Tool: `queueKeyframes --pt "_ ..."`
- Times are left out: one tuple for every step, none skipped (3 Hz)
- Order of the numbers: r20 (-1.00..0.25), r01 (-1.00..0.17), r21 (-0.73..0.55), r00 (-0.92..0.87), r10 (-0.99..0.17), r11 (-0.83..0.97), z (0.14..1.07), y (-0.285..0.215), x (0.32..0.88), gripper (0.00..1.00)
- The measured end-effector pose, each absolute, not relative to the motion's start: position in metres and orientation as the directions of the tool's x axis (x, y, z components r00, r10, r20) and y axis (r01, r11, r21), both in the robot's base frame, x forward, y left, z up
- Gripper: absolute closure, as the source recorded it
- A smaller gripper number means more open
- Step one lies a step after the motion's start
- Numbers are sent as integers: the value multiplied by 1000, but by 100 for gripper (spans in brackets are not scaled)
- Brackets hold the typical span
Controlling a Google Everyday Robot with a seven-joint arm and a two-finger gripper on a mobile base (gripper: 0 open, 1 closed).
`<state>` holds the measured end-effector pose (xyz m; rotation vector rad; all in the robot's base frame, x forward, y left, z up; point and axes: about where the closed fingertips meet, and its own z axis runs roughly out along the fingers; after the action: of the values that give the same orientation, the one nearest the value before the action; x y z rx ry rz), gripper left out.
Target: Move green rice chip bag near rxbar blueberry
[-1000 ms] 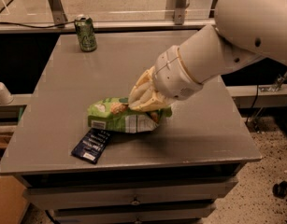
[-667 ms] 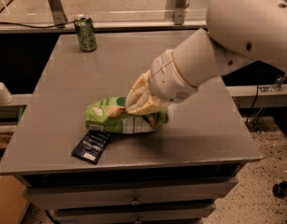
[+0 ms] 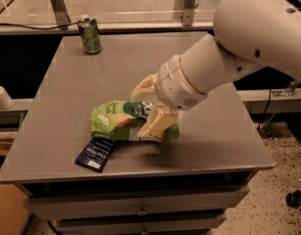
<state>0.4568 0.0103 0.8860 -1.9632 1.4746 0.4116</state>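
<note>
The green rice chip bag point(image 3: 115, 121) lies crumpled on the grey table point(image 3: 209, 146), left of centre near the front. Its lower left corner touches or slightly overlaps the rxbar blueberry point(image 3: 96, 153), a flat dark-blue bar at the front left. My gripper point(image 3: 150, 106) is at the bag's right end, low over the table. Its cream fingers point(image 3: 157, 124) are spread apart, one behind the bag's end and one in front. The gripper hides the right end of the bag.
A green soda can point(image 3: 90, 35) stands upright at the table's back left corner. A metal rail and glass panel point(image 3: 140, 26) run behind the table. My white arm point(image 3: 248, 38) reaches in from the upper right. Drawers point(image 3: 140, 209) are below the front edge.
The arm has hardly moved. The fingers, close together on the bag before, now stand apart, and the bag rests on the table against the blue bar.
</note>
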Motion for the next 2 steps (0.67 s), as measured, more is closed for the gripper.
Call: queueKeyframes --pt "-596 -943 -297 304 -743 -148 885 4 458 0" --pt "-625 -961 -267 233 -745 -76 887 -23 469 0"
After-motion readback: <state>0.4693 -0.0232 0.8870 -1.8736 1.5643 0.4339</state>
